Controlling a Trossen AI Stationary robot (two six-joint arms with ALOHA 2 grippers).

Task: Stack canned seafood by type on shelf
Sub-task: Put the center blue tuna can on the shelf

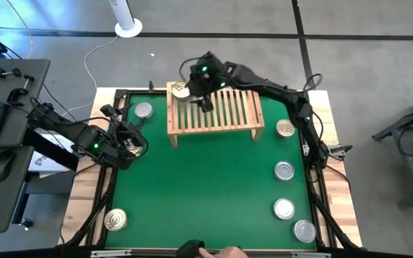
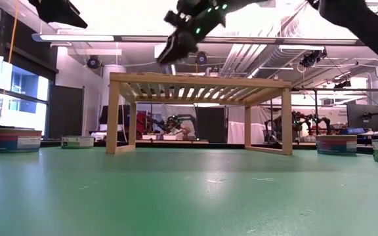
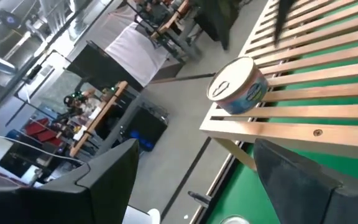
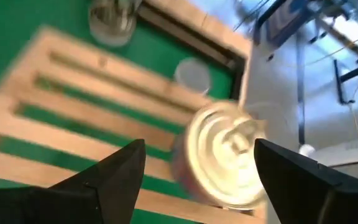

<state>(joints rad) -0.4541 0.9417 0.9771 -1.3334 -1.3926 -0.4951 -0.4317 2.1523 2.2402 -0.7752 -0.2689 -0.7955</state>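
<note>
A: Where is the right gripper (image 1: 201,92)?

B: Above the far left corner of the shelf (image 1: 224,115). Its jaws are spread, with nothing between them.

A: And the tin it works at?

B: A gold-topped tin (image 1: 181,90) sits upright on the slats at that far left corner. In the right wrist view the tin (image 4: 222,155) lies ahead of the two fingers (image 4: 114,171), in line with the gap between them, not pinched. In the left wrist view the same tin (image 3: 238,86) stands at the end of the slats, near the shelf's edge.

A: The left gripper (image 1: 126,137)?

B: At the mat's left edge, jaws spread, high above a tin (image 1: 132,148); it does not touch it.

A: The other tins?

B: One silver tin (image 1: 143,110) lies near the mat's far left corner, beside the shelf. A gold one (image 1: 115,219) lies at the near left corner. Along the right edge lie four: a gold one (image 1: 285,129) by the shelf's right end, then three silver ones (image 1: 284,170) toward the near right corner.
</note>
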